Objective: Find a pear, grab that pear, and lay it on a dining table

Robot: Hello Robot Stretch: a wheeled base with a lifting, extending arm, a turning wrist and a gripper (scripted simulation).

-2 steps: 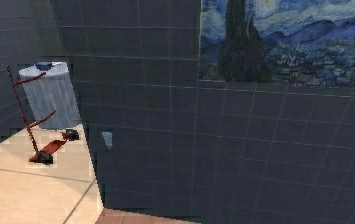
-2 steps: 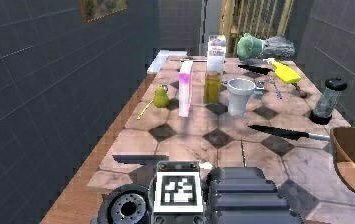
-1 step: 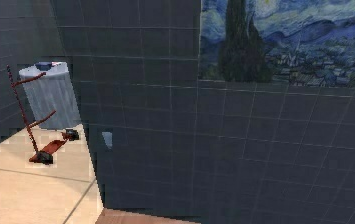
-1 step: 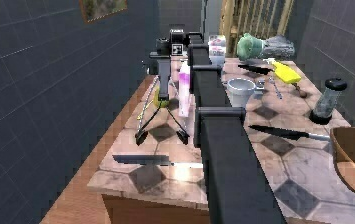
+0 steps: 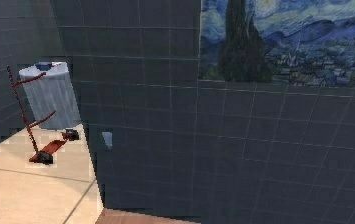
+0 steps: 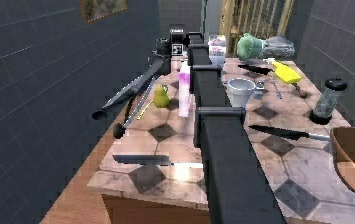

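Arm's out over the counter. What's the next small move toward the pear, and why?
Probably ease the hand back toward the pear. The pear sits on the tiled counter close beside the arm, and the hand's far end seems to lie beyond it in the arm side view. I cannot tell whether it holds anything.

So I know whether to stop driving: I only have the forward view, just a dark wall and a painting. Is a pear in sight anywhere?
Observer: Yes, a yellow-green pear stands on a tiled tabletop in the arm side view.
Operator: What's beside it?
Observer: The arm's dark bar reaches out over that tabletop, just right of the pear in the picture.
Operator: Anything sharp nearby?
Observer: A knife lies by the tabletop's near edge.
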